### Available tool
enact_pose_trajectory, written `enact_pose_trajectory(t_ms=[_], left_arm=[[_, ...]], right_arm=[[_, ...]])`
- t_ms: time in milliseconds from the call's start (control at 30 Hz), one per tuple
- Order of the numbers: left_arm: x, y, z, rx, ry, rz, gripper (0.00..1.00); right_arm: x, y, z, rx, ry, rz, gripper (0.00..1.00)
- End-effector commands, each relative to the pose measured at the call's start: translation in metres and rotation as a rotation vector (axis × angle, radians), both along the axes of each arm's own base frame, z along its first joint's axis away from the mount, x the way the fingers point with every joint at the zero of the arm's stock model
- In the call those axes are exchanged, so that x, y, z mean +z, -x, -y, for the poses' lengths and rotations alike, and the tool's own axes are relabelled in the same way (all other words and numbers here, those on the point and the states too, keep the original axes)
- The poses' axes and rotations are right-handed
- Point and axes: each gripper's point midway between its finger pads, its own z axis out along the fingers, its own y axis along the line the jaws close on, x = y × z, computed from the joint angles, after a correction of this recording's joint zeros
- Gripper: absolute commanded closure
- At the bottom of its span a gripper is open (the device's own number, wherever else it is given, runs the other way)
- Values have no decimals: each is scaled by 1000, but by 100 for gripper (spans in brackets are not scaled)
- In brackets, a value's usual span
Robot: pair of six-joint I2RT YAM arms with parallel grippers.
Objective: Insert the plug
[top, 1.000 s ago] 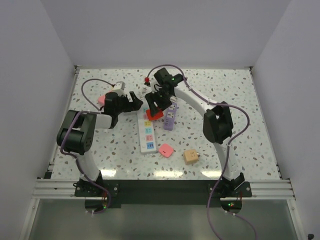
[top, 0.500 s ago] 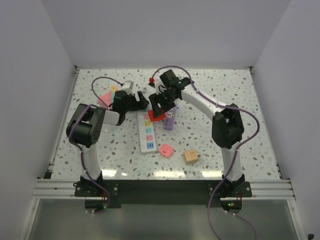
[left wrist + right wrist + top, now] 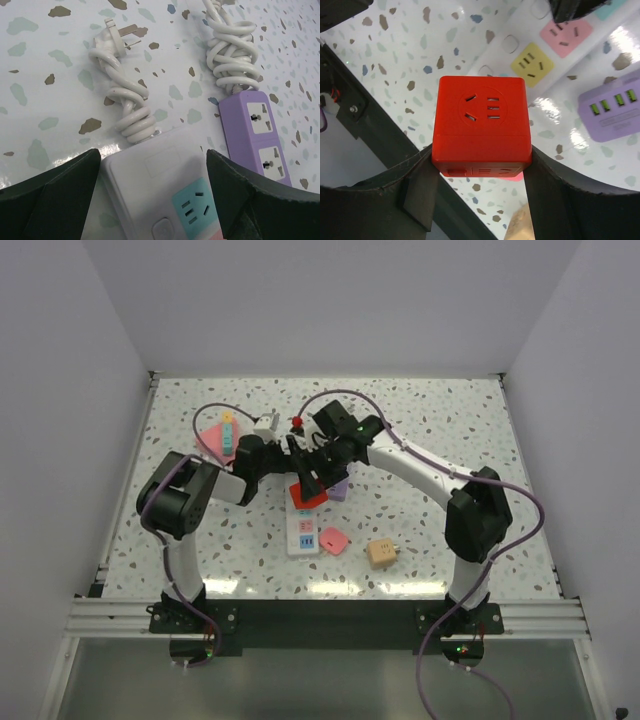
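The left claw [image 3: 282, 452] and the right claw [image 3: 311, 482], gripping a red cube plug [image 3: 481, 120], crowd the long white power strip [image 3: 303, 533]. The speckled tabletop [image 3: 455, 425] is open on the right.

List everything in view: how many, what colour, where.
white power strip: one, white with coloured sockets, table centre, cord coiled at far end
purple power strip: one, purple, right of the white strip
red cube adapter: one, red, held over the white strip
pink plug: one, pink, right of the strip's near end
tan cube adapter: one, tan, right of the pink plug
pink item: one, pink, far left, too small to identify
table: one, white speckled
left gripper: one, black, open, straddling the white strip's far end
right gripper: one, black, shut on the red cube adapter
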Motion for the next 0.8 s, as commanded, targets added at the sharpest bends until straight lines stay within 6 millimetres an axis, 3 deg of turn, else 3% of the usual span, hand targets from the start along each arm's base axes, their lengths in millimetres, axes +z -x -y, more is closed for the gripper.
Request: enact_pose_trajectory(t_ms=[0,133,333,467,767], left_arm=[[-13,21,-4,-4,-6,-67,7],[-8,30,-3,-31,-2,-57,5],[-5,37,-1,-76,-29,-62,2],[-8,41,-1,-87,-33,-74,1],[-17,44,0,-101,-39,-91,1]], right_arm=[[18,21,-11,-3,-4,-22,100],[14,39,-13,-10,54,-80,100],[7,56,2,-29,140,-165,100],[0,59,16,-53,242,-196,100],[1,60,13,-72,276,-241,100]])
